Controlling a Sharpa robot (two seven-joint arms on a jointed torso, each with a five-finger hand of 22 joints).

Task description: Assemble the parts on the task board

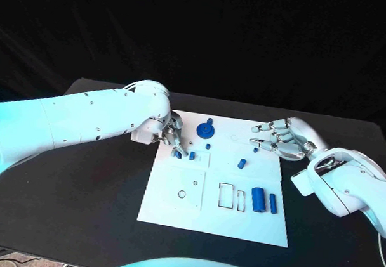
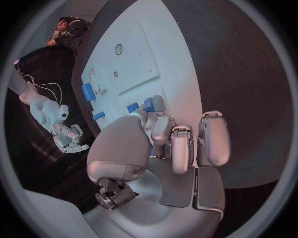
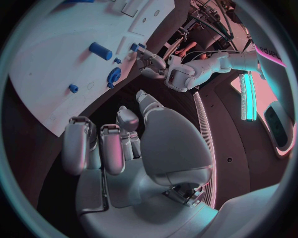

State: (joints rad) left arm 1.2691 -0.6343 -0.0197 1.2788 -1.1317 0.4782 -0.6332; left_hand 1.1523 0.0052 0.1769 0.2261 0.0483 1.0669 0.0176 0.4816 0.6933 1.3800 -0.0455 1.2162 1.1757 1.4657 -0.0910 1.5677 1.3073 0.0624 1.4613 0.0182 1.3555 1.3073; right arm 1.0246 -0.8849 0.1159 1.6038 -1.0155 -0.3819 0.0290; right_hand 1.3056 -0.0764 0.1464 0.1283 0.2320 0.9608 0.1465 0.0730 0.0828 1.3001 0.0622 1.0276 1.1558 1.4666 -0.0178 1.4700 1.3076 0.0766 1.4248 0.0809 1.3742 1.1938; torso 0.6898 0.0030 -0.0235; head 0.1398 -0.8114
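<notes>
Two glossy white arms with dark screw dots, each ending in a silver, segmented robot hand (image 1: 283, 138).

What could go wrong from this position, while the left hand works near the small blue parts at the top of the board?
1. The left hand has its fingers right at two small blue pegs; a slight sideways push might knock them over.
2. The blue disc part stands close beside that hand and could be bumped.
3. The right hand hovers at the task board edge; both hands moving inward might collide.
</notes>
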